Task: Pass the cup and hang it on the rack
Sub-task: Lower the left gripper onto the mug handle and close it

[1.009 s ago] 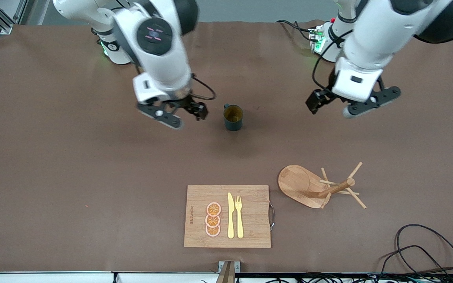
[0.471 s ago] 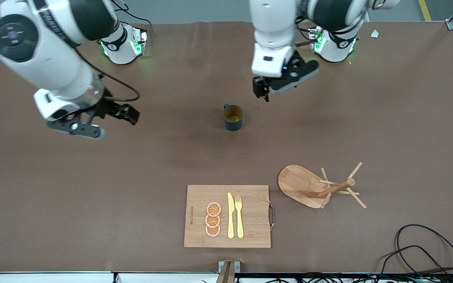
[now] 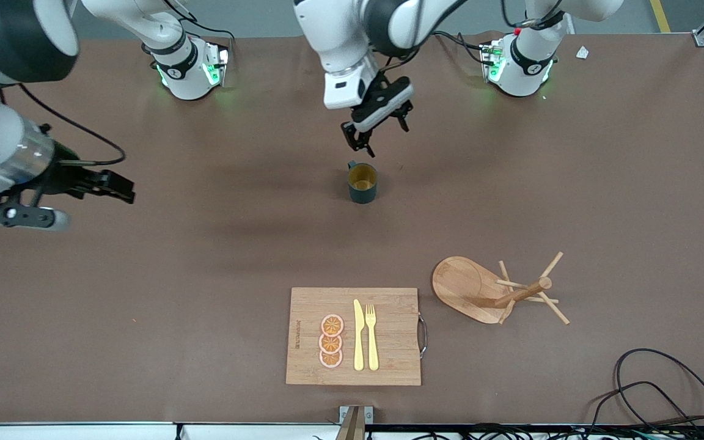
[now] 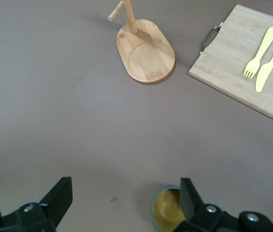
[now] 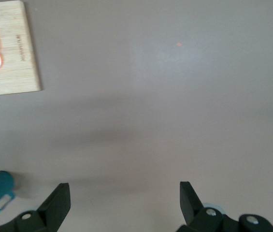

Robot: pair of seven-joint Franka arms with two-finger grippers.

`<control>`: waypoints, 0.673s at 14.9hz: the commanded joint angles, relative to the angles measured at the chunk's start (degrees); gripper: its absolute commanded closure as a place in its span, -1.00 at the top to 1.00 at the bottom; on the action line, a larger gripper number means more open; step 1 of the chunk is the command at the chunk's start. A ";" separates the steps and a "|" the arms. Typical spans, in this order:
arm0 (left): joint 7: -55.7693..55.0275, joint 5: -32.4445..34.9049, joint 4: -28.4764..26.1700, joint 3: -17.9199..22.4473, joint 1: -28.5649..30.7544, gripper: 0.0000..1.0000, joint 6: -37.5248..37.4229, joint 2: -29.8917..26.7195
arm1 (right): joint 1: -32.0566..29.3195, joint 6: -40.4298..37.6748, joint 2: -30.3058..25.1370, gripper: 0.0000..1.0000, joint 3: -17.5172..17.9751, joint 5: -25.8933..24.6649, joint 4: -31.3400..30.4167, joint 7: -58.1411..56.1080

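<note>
Brown cloth is covering the counter (image 3: 144, 293) under both my arms. My left gripper (image 3: 376, 125) is hanging over the counter just beside the cup (image 3: 362, 182), with its jaws spread wide and holding nothing. The cup is standing upright under it, not touched. My right gripper (image 3: 77, 195) is moving further towards the right arm's end of the counter, well apart from the cup, jaws also wide and empty. The rack (image 3: 486, 292) is standing beside the cutting board (image 3: 388, 360), well apart from both my grippers.
</note>
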 commanded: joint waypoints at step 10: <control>-29.50 19.48 1.97 1.02 -14.65 0.93 -0.60 22.14 | -13.04 2.27 -5.48 1.00 1.24 -5.02 -4.24 -25.09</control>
